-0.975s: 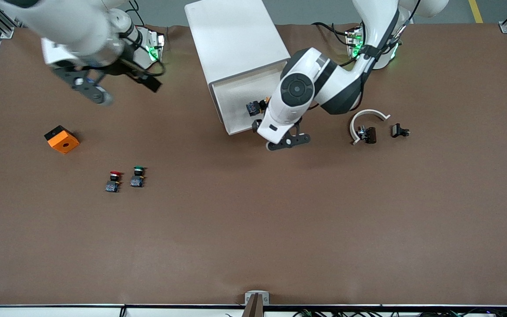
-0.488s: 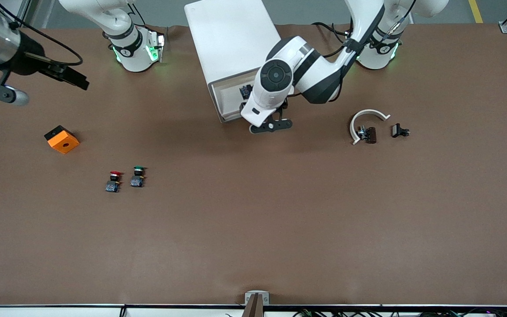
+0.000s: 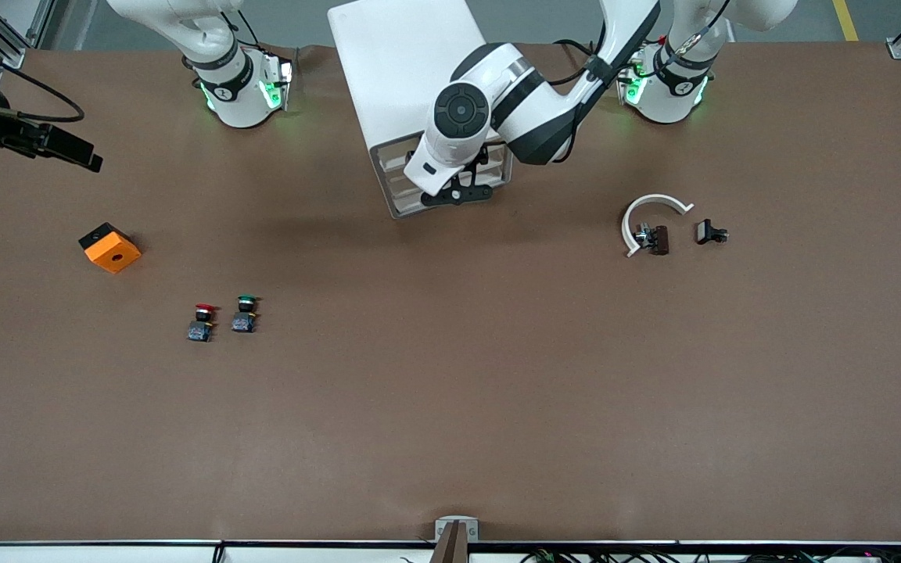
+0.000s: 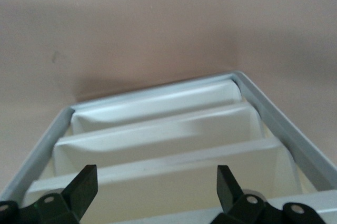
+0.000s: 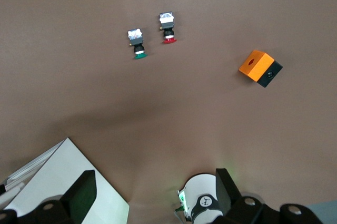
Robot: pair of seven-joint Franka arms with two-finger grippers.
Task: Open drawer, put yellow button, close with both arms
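The drawer (image 3: 450,176) sits flush in the front of the white cabinet (image 3: 411,70), level with the other cream drawer fronts in the left wrist view, so it looks shut. The yellow button cannot be seen in any view; it is presumably inside the drawer, though nothing confirms that. The left gripper (image 3: 457,193) hangs right at the cabinet front with its jaws apart and holding nothing; whether it touches the drawer fronts cannot be told. The right gripper (image 5: 152,195) is high over the tabletop (image 3: 450,407) toward the right arm's end, jaws also apart and empty, and that arm is still drawing back away from the cabinet. Below it lie an orange block (image 3: 110,248), a red button (image 3: 202,321) and a green button (image 3: 245,313), the two buttons just beside each other. Toward the left arm's end lie a white curved piece (image 3: 650,209) and two small black parts (image 3: 710,231). The risk from here, as I judge it: if the drawer is not fully seated, one more push from a single arm could skid the light cabinet across the tabletop, and pulling the open jaws away carelessly could catch a drawer front and drag it back out.
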